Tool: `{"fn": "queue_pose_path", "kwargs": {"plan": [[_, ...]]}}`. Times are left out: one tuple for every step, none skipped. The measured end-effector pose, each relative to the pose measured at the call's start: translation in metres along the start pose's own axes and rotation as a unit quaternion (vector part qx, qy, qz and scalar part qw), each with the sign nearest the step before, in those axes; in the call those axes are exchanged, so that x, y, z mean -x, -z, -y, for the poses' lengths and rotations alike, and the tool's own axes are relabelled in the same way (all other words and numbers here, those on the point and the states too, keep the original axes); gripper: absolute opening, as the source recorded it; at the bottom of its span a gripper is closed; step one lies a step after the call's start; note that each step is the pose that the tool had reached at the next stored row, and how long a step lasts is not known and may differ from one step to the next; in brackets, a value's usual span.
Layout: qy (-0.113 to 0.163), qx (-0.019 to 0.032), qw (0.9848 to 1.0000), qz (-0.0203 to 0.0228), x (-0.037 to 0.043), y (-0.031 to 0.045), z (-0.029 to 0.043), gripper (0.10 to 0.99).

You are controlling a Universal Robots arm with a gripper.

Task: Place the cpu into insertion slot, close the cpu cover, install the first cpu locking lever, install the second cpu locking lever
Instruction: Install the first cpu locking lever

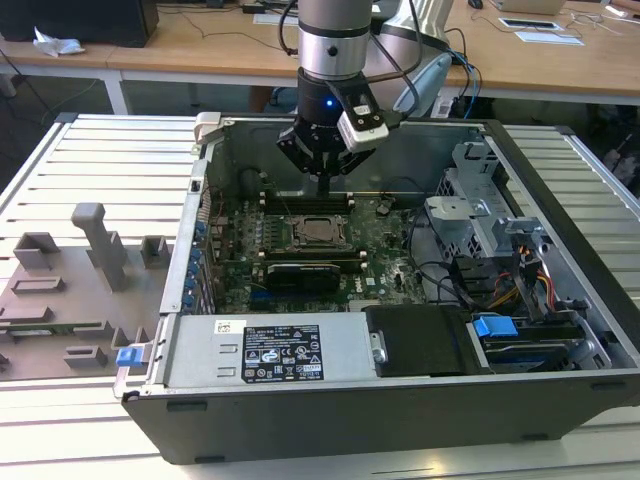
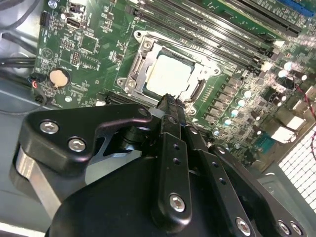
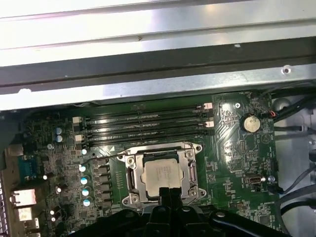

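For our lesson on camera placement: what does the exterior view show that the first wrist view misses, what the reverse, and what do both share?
Exterior view: the arm, the whole open case, a grey tray at that view's left, a desk behind. First wrist view: the coin cell and pale capacitors beside the slot. Both: the shut gripper over the board, and the cpu lying in the slot.
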State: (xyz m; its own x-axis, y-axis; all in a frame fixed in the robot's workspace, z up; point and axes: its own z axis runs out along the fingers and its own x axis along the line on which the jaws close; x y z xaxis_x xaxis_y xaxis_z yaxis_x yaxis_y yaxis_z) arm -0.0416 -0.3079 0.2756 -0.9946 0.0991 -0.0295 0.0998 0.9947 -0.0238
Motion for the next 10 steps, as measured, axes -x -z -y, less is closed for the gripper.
{"fn": "queue_pose_path", "kwargs": {"plan": [[0.006,0.0002,1.0000,0.0001,0.0000,0.0000,0.0000,0.106],[0.010,0.0003,1.0000,0.0002,0.0000,0.0000,0.0000,0.106],[0.016,0.0005,0.9999,0.0004,0.0000,0.0000,0.0000,0.106],[0.021,0.0006,0.9998,0.0005,0.0000,0.0000,0.0000,0.106],[0.025,0.0008,0.9997,0.0006,0.0000,0.0000,0.0000,0.106],[0.038,0.0011,0.9993,0.0009,0.0000,0.0000,0.0000,0.106],[0.046,0.0014,0.9989,0.0011,0.0000,0.0000,0.0000,0.106],[0.054,0.0016,0.9985,0.0013,0.0000,0.0000,0.0000,0.106],[0.064,0.0019,0.9980,0.0015,0.0000,0.0000,0.0000,0.106],[0.069,0.0021,0.9976,0.0017,0.0000,0.0000,0.0000,0.106]]}}
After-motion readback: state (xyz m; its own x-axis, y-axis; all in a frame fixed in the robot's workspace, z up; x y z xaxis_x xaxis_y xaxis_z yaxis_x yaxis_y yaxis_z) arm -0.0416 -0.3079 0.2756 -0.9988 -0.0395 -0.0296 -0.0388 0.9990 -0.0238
